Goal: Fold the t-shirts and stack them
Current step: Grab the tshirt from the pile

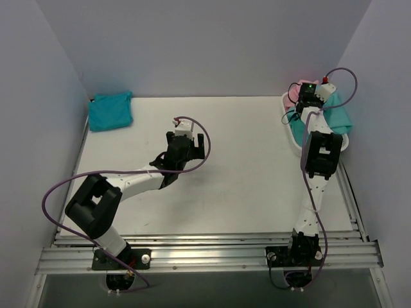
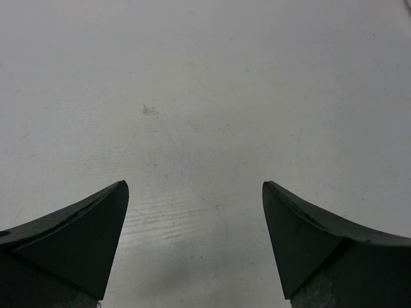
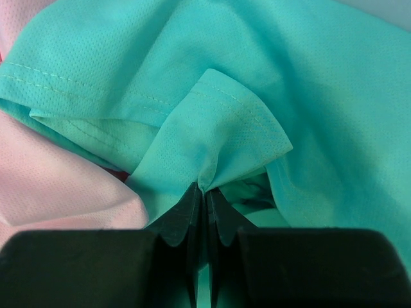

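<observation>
The sea-green t-shirt lies crumpled in the white mesh basket at the far right of the counter, partly on top of the pink t-shirt, which shows to its left. The right pincer is clamped fully together on a small stitched fold of the sea-green cloth, which puckers up from between the tips. The turquoise-blue t-shirt sits as a compact bundle in the far left corner of the counter, well apart from both arms. The left pincer is spread wide over bare counter near the middle, holding nothing.
</observation>
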{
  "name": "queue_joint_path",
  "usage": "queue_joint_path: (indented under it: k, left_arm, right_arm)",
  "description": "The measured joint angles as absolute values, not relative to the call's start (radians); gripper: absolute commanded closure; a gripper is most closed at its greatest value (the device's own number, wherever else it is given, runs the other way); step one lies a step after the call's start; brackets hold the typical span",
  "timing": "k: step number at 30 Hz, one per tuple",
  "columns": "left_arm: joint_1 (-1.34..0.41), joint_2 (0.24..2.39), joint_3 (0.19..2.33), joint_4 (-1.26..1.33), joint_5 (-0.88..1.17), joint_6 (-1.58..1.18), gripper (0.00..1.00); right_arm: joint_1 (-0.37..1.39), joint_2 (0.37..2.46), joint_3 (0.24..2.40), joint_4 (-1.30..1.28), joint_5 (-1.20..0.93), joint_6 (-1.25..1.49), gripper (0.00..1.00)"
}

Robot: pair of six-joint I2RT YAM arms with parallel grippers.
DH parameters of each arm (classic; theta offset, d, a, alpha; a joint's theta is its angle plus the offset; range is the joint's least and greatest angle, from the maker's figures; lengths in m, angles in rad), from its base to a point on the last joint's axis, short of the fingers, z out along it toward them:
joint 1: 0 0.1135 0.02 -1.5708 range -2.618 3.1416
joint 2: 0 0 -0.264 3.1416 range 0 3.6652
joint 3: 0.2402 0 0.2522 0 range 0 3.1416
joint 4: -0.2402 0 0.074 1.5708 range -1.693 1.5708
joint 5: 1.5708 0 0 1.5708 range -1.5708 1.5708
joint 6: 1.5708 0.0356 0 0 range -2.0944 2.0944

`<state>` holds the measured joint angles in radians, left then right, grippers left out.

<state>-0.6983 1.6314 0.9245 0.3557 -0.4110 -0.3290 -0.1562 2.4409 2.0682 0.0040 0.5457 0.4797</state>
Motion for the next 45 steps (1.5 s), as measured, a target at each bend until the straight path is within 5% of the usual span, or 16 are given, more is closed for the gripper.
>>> queue_joint_path:
  k: [11,21,35,45]
  left_arm:
    - [-0.698,1.628,0.925,0.355,-0.411,-0.33,0.06]
    - [-0.698,1.483,0.915,0.337,-0.432,-0.337,0.06]
    - [-0.699,1.105,0.848,0.173,-0.527,-0.42,0.06]
    - [-0.699,0.904,0.803,0.074,-0.616,-0.496,0.06]
  right_arm:
    - [-0.048,2.127,1.918,0.008,0.581,0.46,1.0]
    - [0.357,1.703,1.86,0.016,0.636,0.417,1.0]
    - [0.964,1.805,2.348,-0.124,0.821,0.152,1.0]
    - [0.987,1.567,1.851,-0.074,1.018,0.164,1.0]
